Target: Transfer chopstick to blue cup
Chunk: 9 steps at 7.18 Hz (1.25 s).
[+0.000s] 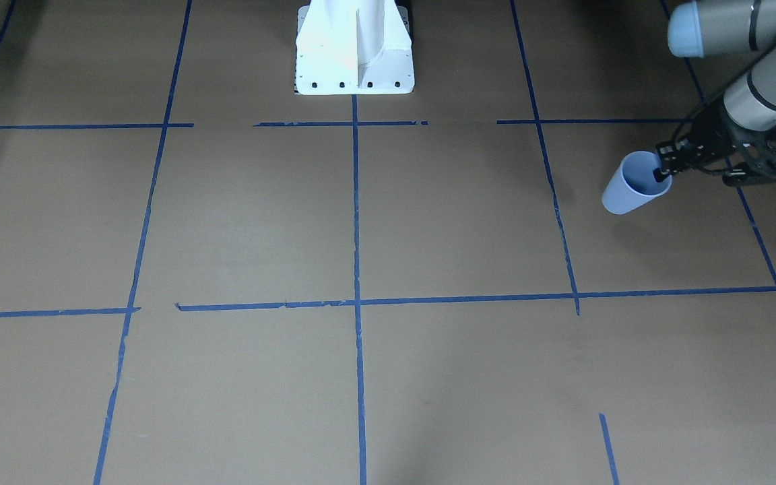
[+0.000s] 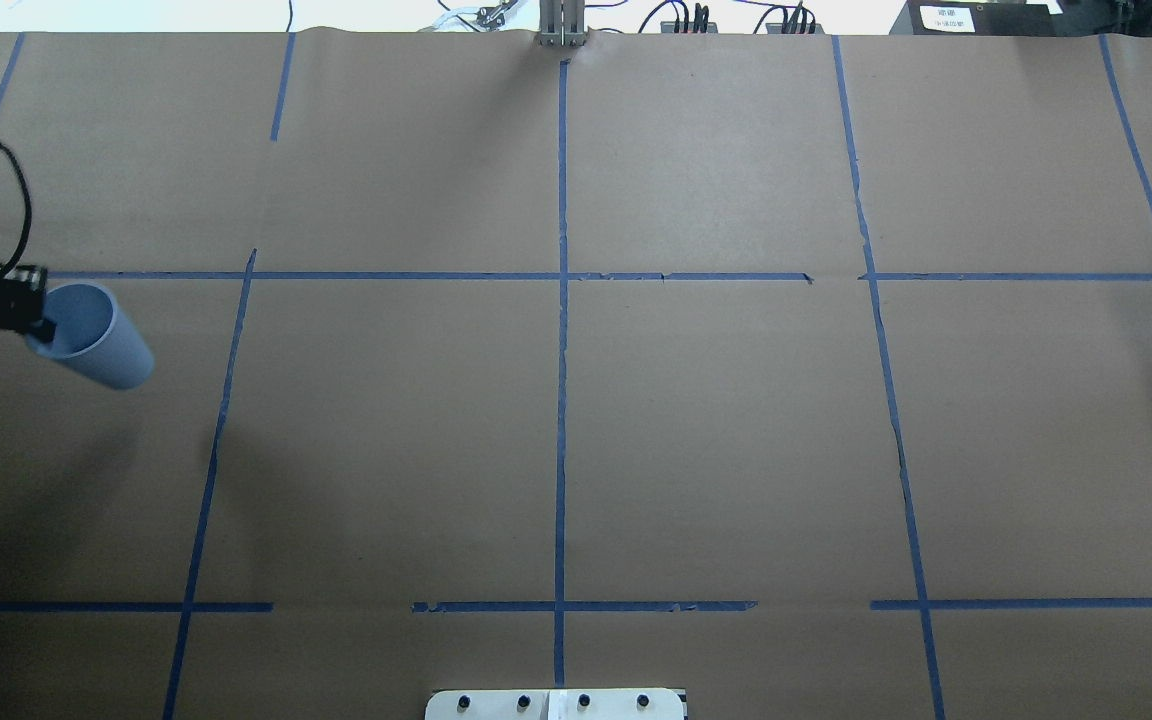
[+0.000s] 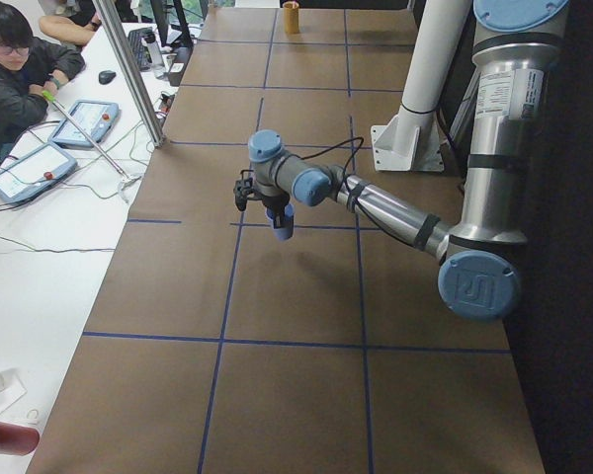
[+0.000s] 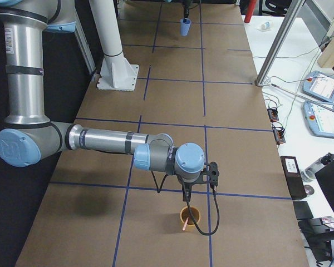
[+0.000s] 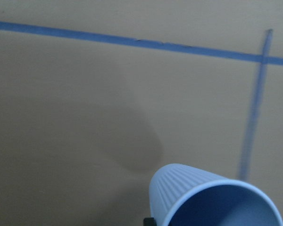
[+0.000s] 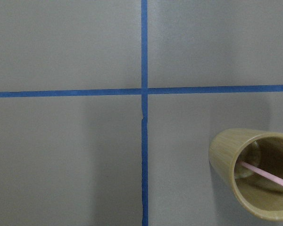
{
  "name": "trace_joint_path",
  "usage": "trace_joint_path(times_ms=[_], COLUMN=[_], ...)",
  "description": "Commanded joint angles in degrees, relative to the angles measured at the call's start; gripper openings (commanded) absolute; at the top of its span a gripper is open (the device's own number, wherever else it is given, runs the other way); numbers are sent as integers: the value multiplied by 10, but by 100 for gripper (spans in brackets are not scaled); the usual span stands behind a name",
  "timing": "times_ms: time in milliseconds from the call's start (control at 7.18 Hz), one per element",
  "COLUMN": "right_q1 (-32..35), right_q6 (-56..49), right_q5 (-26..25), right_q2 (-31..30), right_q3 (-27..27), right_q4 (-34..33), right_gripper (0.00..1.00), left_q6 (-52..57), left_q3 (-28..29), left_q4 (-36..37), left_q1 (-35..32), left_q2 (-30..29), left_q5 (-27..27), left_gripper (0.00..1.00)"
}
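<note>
Brown paper crossed by blue tape lines point(image 2: 561, 400) covers the table point(image 2: 736, 450). The left gripper point(image 1: 663, 174) is clamped on the rim of the blue cup point(image 1: 634, 185), with one finger inside the mouth. It holds the cup tilted and clear of the surface at the table's left end. The chopstick point(image 6: 268, 175) leans inside a tan bamboo cup point(image 6: 225, 159) standing at the right end. The right gripper point(image 4: 186, 193) hangs just above that cup; its finger spacing cannot be told.
</note>
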Motion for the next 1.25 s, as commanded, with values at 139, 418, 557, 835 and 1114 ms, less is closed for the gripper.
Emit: trace_joint_path(times_ms=[139,418,557,835,1114], right_q1=[0,0,0,0,0], right_q6=[13,14,14,14,14], right_q5=[8,8,9,8,9], right_q2=[-1,3,3,4,3], right_q3=[4,5,5,9,10], right_q4=[1,2,1,1,1], right_gripper=[100,100,100,100,100], left_q6=[-169,-289,-330,-348,-351], left_q3=[22,120,190,266,267], left_q4=[160,60,-7,-71,-77], left_q1=[90,178,195,230,255], left_q2=[-251,-329,-365,-401,-401], left_q5=[4,79,96,128,129], left_gripper=[0,0,0,0,0])
